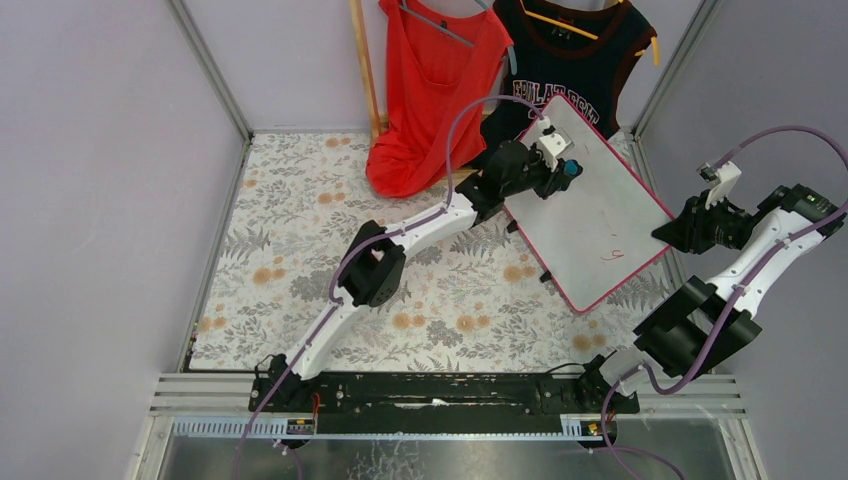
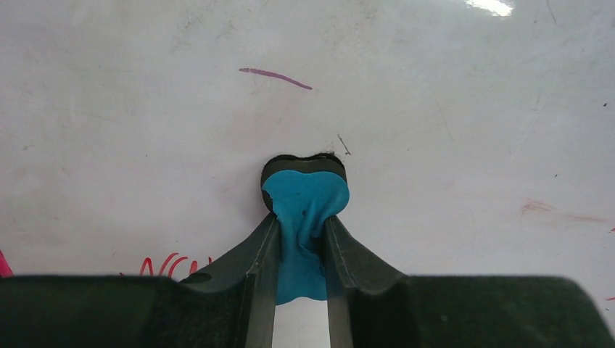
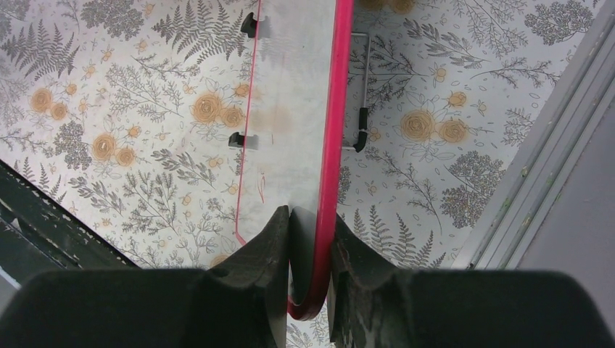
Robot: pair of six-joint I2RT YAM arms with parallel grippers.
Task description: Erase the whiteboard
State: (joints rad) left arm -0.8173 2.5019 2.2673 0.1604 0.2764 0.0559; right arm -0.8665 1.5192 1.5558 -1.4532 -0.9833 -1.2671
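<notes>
whiteboard (image 1: 600,200): it is standing on the right half of your table (image 1: 300,260), toward the back.
left gripper (image 1: 566,168): yours is reaching over the board's far left corner, holding the eraser (image 2: 304,192) against its face.
right gripper (image 3: 310,226): yours is clamping the board's right edge, a finger on each side.
handwriting (image 1: 613,254): it is sitting by the board's near corner, and also close beside the eraser.

Tilted pink-framed whiteboard (image 1: 590,205), faintly red-marked

Robot lab cell, aluminium-framed lilac walls (image 1: 100,150), floral tablecloth (image 1: 290,250), hung shirts (image 1: 430,90)
</notes>
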